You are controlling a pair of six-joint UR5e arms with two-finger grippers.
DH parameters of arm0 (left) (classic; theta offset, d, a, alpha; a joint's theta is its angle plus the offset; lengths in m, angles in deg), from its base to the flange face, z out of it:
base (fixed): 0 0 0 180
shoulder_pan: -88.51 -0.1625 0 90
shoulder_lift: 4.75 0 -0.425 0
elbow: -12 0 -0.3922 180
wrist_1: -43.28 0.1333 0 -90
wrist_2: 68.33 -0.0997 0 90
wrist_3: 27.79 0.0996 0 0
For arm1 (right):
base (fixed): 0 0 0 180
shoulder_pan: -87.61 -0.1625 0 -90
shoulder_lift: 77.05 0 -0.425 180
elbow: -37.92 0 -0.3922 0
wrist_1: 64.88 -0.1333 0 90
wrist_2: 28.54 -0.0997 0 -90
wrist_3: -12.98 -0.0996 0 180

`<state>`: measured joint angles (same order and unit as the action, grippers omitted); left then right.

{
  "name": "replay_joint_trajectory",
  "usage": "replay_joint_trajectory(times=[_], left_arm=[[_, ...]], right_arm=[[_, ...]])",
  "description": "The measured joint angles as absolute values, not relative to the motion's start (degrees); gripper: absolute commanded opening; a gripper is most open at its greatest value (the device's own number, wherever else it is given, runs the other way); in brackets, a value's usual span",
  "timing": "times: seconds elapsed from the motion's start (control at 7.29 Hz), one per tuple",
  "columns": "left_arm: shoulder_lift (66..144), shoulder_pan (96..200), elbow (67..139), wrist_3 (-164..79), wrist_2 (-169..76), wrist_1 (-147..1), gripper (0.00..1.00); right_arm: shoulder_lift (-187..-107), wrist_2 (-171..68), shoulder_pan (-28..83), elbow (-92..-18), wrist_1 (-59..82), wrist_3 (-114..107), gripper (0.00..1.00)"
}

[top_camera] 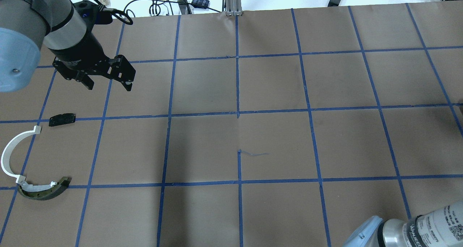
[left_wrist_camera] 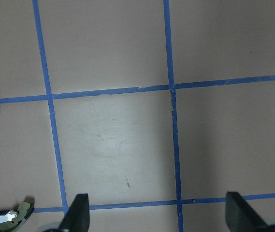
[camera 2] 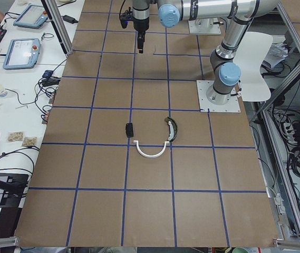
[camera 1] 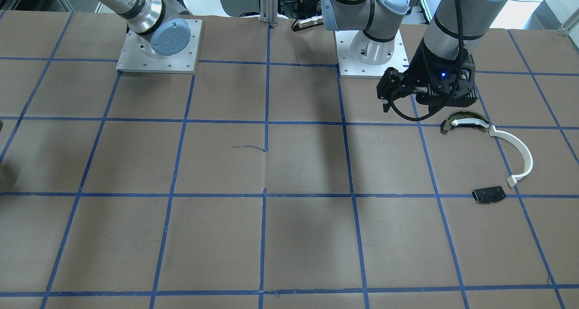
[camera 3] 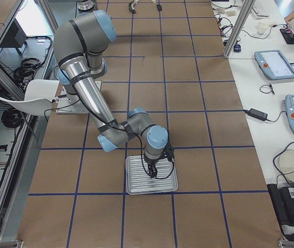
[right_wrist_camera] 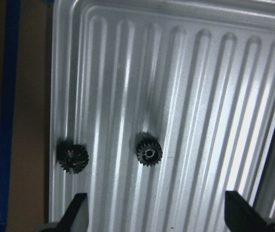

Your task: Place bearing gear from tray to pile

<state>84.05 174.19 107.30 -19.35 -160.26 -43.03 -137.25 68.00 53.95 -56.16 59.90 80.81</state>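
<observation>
Right gripper (right_wrist_camera: 156, 203), released, poised over tray (right_wrist_camera: 214, 72)
Hangs spread above middle gear (right_wrist_camera: 149, 149), likely centred for a straight-down pinch; second gear (right_wrist_camera: 72, 158) at tray rim. Far across bench (camera 1: 307, 236), left gripper (top_camera: 108, 86), also released, near pile (camera 1: 527, 156) awaiting gear.

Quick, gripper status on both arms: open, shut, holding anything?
Left gripper: open, holding nothing.
Right gripper: open, holding nothing, above the tray, with a gear lying between its jaws' line, not gripped.
</observation>
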Motion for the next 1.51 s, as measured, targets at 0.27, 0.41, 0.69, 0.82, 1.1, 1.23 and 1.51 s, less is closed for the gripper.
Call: replay_joint_trajectory(times=[0.27, 0.41, 0.69, 0.82, 1.1, 1.23, 1.51], left_arm=[[84.10, 174.13, 107.32, -19.29, -160.26, -43.03, 1.00], [84.10, 174.13, 107.35, -19.27, -160.26, -43.03, 1.00], [84.11, 174.14, 107.35, -19.26, -160.28, -43.03, 1.00], [84.11, 174.13, 107.36, -19.26, -160.30, -43.03, 1.00], [84.06, 174.03, 107.31, -19.21, -160.33, -43.03, 1.00], [84.03, 173.99, 107.30, -19.19, -160.34, -43.03, 1.00], [84.07, 173.95, 107.34, -19.17, -160.35, -43.03, 1.00]], right_arm=[[-135.71, 67.57, 54.02, -56.24, 60.20, 81.16, 0.92], [-134.64, 67.47, 54.03, -55.88, 60.72, 81.47, 0.87], [-133.77, 66.17, 54.03, -55.64, 62.22, 82.58, 0.70], [-133.67, 65.66, 54.03, -55.63, 62.44, 82.96, 0.56], [-133.56, 65.37, 54.03, -55.72, 62.55, 83.35, 0.48], [-133.51, 65.36, 54.03, -55.77, 62.51, 83.55, 0.36], [-133.49, 65.41, 54.03, -55.77, 62.41, 83.80, 0.12]])
